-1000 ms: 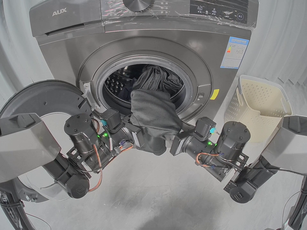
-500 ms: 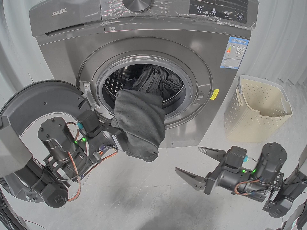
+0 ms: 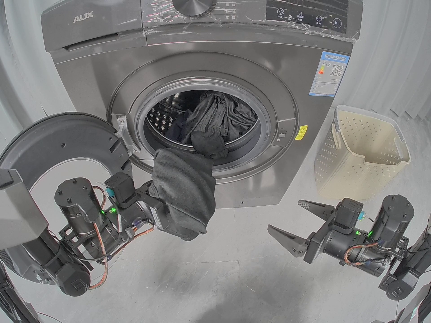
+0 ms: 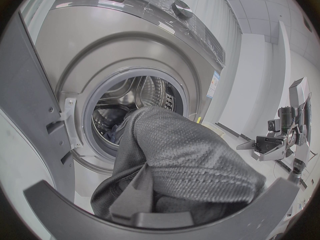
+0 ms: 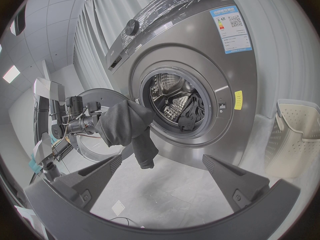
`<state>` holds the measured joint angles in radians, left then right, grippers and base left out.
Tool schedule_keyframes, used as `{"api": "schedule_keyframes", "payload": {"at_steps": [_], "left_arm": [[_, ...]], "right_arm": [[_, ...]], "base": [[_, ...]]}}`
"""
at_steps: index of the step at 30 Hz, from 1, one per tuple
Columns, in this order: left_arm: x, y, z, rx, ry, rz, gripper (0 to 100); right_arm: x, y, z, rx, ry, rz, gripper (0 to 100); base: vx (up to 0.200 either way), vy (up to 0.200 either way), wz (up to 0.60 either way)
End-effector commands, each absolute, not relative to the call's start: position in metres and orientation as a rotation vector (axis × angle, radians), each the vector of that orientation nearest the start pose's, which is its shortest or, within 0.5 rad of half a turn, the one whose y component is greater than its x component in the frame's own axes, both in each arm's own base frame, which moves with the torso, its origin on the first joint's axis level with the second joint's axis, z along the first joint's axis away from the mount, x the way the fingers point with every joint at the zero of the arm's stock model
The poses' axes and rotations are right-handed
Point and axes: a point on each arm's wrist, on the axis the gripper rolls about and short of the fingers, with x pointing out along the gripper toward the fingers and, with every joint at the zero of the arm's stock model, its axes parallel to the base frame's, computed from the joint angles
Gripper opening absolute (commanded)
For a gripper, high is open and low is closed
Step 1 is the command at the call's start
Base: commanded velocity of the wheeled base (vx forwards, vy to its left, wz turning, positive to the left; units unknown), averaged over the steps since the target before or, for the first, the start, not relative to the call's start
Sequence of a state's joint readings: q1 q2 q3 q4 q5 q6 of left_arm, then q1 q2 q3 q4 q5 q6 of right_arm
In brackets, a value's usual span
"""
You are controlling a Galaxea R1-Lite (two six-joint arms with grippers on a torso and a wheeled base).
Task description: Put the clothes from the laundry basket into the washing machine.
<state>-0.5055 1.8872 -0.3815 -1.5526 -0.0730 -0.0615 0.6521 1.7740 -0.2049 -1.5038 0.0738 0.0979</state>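
The washing machine [image 3: 202, 63] stands with its round door [image 3: 58, 144] swung open to the left. Dark clothes [image 3: 215, 113] lie in the drum. A dark grey garment [image 3: 184, 194] hangs wholly outside the drum and drapes over my left gripper [image 3: 155, 211], which is shut on it below and left of the opening. One of its fingers [image 4: 133, 197] shows under the cloth in the left wrist view. My right gripper [image 3: 287, 216] hangs open and empty above the floor, right of the opening. The cream laundry basket [image 3: 363, 153] stands right of the machine.
The open door takes up the space at my left arm. Bare grey floor [image 3: 233, 274] lies in front of the machine. Pale curtains hang behind the machine and the basket.
My left gripper drew back and down from the opening, carrying the grey garment with it. My right gripper let go of it, dropped away to the right and now stands open.
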Motion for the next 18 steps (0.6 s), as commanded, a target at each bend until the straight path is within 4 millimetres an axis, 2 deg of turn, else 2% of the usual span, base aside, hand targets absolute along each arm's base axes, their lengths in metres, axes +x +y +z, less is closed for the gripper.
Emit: {"api": "schedule_keyframes", "payload": {"at_steps": [1,11,18], "left_arm": [[0.249,-0.142,0.111,-0.061,0.002,-0.588,0],[0.254,-0.146,0.104,-0.053,0.019,-0.589,0],[0.250,-0.153,0.102,-0.061,0.027,-0.615,0]], "right_arm": [[0.191,0.148,0.107,0.070,0.122,0.719,100],[0.191,0.148,0.106,0.070,0.125,0.720,100],[0.189,0.149,0.106,0.070,0.126,0.729,100]], "base": [[0.200,0.000,0.00],[0.200,0.000,0.00],[0.200,0.000,0.00]]}}
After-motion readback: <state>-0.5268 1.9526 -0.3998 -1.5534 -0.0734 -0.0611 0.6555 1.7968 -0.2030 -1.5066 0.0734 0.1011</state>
